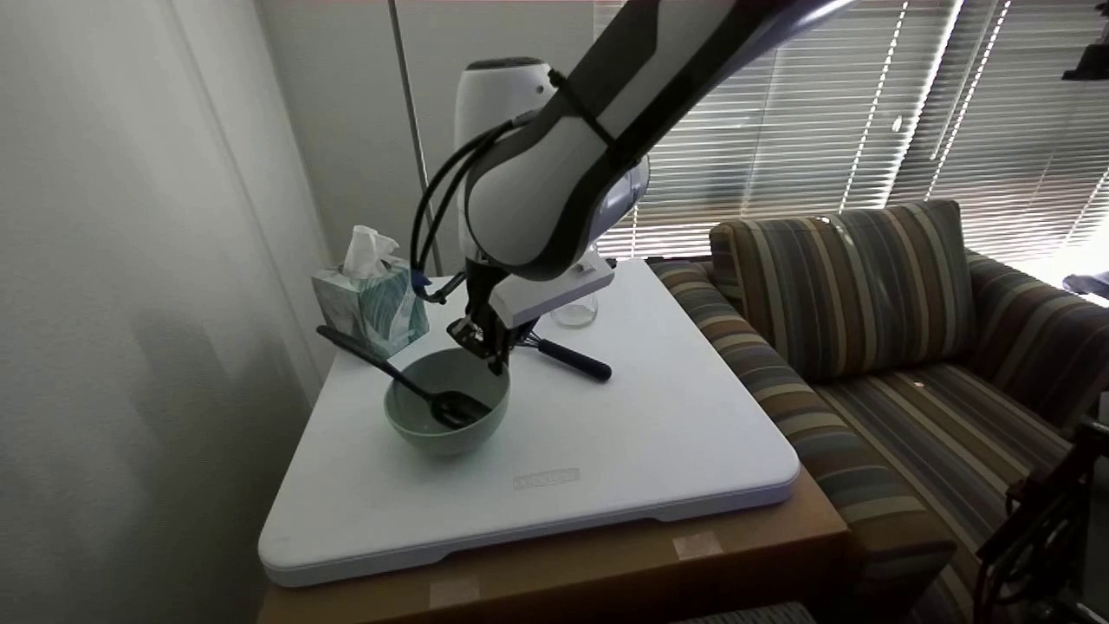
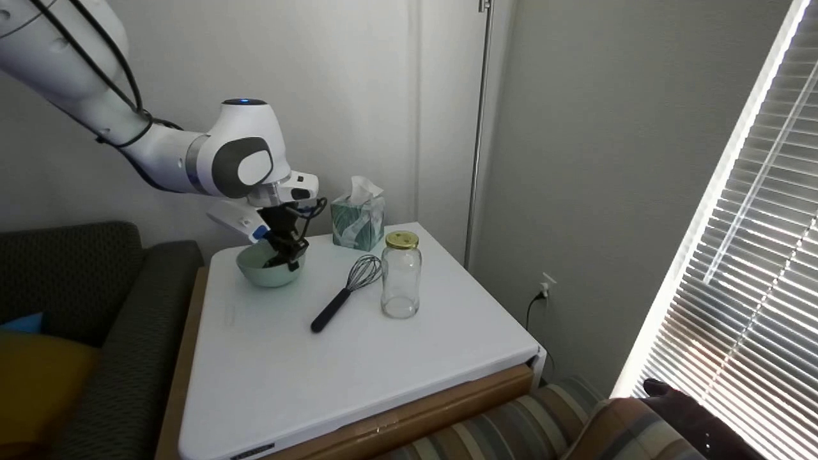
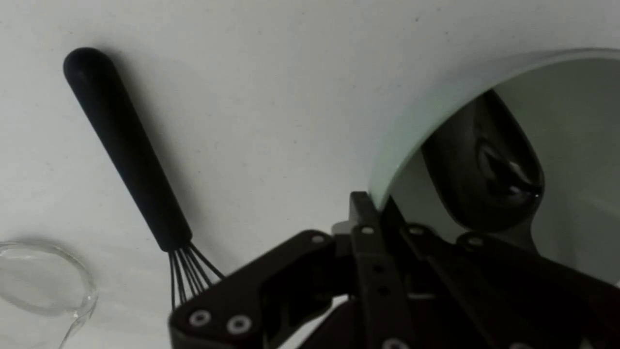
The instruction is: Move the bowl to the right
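Pale grey-green, the bowl is on or just above the white table, toward the edge nearest the wall; whether its base touches cannot be told. A black spoon lies in it, handle leaning out over another part of the rim, away from the gripper. The gripper pinches the rim, one finger inside the bowl and one outside.

The step in hand looks to be the shift itself, with the hold made. Whose right is meant the task leaves unsaid, so that wants settling first. Held at one spot on its rim, the bowl will likely sag and turn about the pinch, and the spoon's long handle adds an off-centre pull. A firm squeeze, a small lift and a slow, level travel should suit it best.

Near the held side lies the whisk, its wires passing beneath the gripper in the wrist view, so a low sweep that way risks snagging them. Just beyond stands the glass jar with its gold lid, easily knocked. The tissue box is near the spoon's handle. The base should meet the table flat before the fingers part.
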You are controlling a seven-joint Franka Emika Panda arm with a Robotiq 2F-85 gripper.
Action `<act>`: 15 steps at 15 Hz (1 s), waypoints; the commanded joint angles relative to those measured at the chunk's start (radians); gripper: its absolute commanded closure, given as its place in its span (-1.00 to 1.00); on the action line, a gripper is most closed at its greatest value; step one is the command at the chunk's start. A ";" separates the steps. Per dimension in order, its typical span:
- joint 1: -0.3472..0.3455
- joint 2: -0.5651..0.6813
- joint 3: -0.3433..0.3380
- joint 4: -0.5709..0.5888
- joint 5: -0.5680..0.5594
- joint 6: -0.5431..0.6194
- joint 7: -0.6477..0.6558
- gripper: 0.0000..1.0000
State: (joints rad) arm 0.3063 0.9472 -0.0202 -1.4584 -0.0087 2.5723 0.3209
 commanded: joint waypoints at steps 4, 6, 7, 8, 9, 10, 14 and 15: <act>-0.123 -0.051 0.029 -0.093 0.051 0.050 -0.057 0.98; -0.154 -0.055 0.032 -0.116 0.070 0.065 -0.061 0.98; -0.169 -0.060 0.033 -0.133 0.083 0.075 -0.062 0.98; -0.181 -0.067 0.033 -0.153 0.095 0.087 -0.061 0.98; -0.194 -0.080 0.037 -0.181 0.108 0.101 -0.063 0.98; -0.209 -0.095 0.046 -0.214 0.126 0.115 -0.070 0.98; -0.278 -0.151 0.123 -0.325 0.211 0.151 -0.133 0.98; -0.303 -0.167 0.158 -0.357 0.227 0.147 -0.180 0.98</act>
State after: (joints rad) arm 0.0732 0.8547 0.0533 -1.6831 0.1674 2.6952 0.2402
